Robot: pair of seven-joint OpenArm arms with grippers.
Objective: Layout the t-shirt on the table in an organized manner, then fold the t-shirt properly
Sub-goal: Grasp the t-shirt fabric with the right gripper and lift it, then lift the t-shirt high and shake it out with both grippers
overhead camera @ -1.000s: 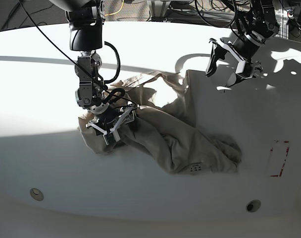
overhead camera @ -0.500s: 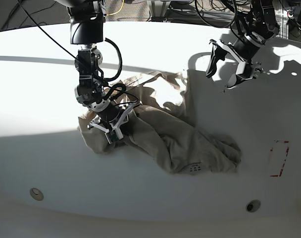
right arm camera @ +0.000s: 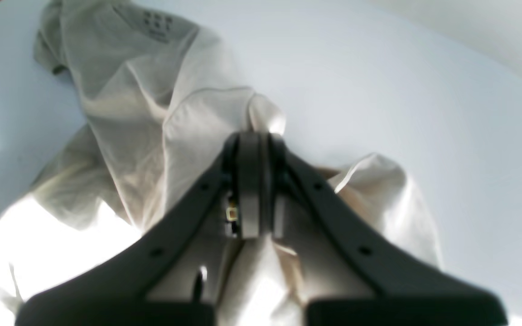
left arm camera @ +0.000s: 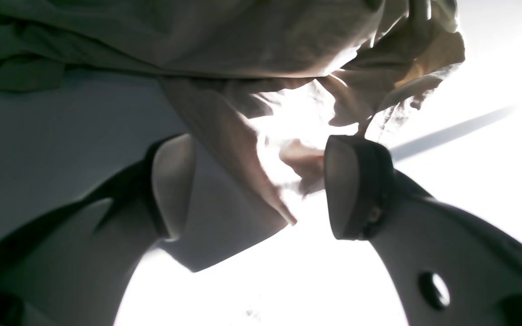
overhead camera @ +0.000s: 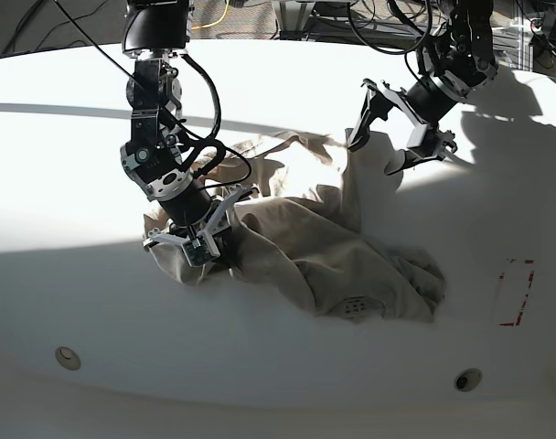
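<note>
Since a second ago the left gripper (overhead camera: 388,128), jaws spread and empty, has swung left over the t-shirt (overhead camera: 324,251)'s far corner, just above it, while the right gripper (overhead camera: 194,240) pinches the left edge.

Glare on the table (overhead camera: 287,73) washes out the t-shirt's (overhead camera: 333,247) far edge in the base view. The right gripper (right arm camera: 254,149) covers the fold it pinches; how much cloth sits between its fingers cannot be told. The neck label (right arm camera: 157,21) on the t-shirt is too blurred to read. The left wrist view cuts off most of the t-shirt.
</note>
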